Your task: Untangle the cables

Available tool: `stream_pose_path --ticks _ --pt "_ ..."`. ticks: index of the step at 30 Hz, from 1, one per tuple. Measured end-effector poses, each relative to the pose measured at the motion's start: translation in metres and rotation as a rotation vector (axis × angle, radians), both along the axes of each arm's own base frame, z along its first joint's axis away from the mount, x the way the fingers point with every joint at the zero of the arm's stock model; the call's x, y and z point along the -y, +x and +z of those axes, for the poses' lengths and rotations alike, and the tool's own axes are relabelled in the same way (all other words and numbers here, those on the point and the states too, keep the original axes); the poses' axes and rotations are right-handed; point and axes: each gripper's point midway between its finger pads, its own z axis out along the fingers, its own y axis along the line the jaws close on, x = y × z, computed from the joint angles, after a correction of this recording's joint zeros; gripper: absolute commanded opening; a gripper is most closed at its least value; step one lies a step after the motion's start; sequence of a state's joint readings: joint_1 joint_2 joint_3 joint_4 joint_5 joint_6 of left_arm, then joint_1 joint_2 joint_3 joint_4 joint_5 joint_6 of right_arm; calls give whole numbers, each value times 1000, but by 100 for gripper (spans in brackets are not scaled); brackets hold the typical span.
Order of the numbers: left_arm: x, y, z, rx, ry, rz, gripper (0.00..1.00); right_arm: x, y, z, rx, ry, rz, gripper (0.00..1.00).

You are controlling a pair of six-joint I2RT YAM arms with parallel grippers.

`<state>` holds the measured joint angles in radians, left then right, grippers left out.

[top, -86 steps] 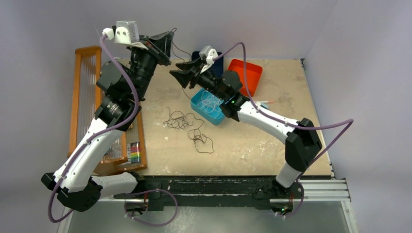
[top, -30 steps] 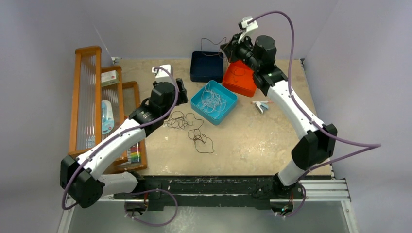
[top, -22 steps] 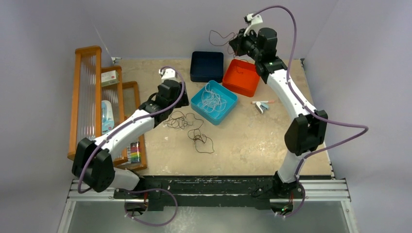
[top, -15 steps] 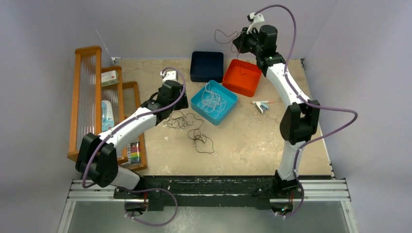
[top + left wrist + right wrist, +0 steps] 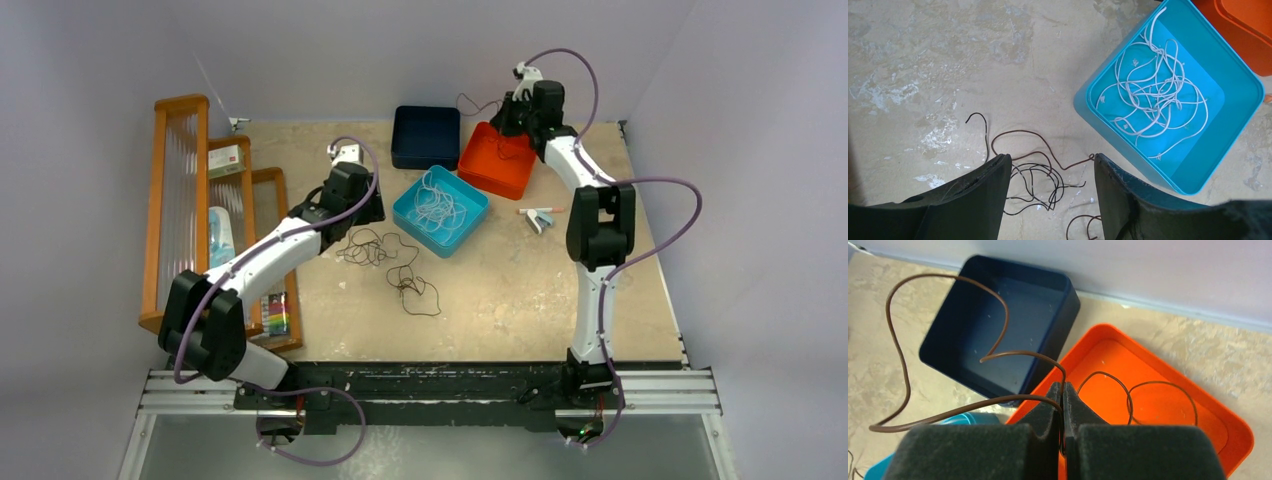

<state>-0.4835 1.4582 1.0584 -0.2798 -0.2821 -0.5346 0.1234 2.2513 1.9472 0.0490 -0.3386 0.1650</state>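
Observation:
A tangle of dark brown cables (image 5: pixel 385 258) lies on the table in front of the teal bin (image 5: pixel 404 212). White cables (image 5: pixel 436 205) are coiled inside that bin. My left gripper (image 5: pixel 366 206) hovers open over the tangle's far end. In the left wrist view its fingers straddle the dark cables (image 5: pixel 1033 180), apart from them. My right gripper (image 5: pixel 508 112) is shut on one brown cable (image 5: pixel 1008 398) above the orange tray (image 5: pixel 520 158). That cable loops out over the navy bin (image 5: pixel 973 335). Its other end hangs into the tray.
A wooden rack (image 5: pixel 180 200) with small items stands along the left edge. A small white and red object (image 5: pixel 540 215) lies right of the teal bin. The back wall is close behind the orange tray and navy bin (image 5: pixel 425 137).
My right arm has come down from high over the table to just above the orange tray, carrying the brown cable. My left gripper has come down and opened over the tangle.

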Motion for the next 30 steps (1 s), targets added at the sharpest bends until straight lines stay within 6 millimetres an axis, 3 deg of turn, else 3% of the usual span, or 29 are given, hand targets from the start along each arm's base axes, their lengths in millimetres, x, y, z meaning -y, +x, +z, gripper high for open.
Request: stream_pose_path --ticks 9,15,19,23,26,30 --pt "2 1 -12 -35 -8 -15 59 17 -15 -56 -122 -58 -81 1" --pt "5 0 -18 -54 -11 -28 59 33 -22 -78 -171 -115 -146 3" --pt "7 0 -21 -63 -14 -36 59 40 -38 -106 -238 -148 -169 7" --pt "9 0 -21 -67 -20 -44 59 46 -50 -124 -292 -175 -179 17" --pt "9 0 -22 -70 -19 -44 59 46 -50 -123 -291 -179 -179 32" --pt "10 0 -22 -72 -21 -47 59 48 -51 -117 -279 -185 -182 42"
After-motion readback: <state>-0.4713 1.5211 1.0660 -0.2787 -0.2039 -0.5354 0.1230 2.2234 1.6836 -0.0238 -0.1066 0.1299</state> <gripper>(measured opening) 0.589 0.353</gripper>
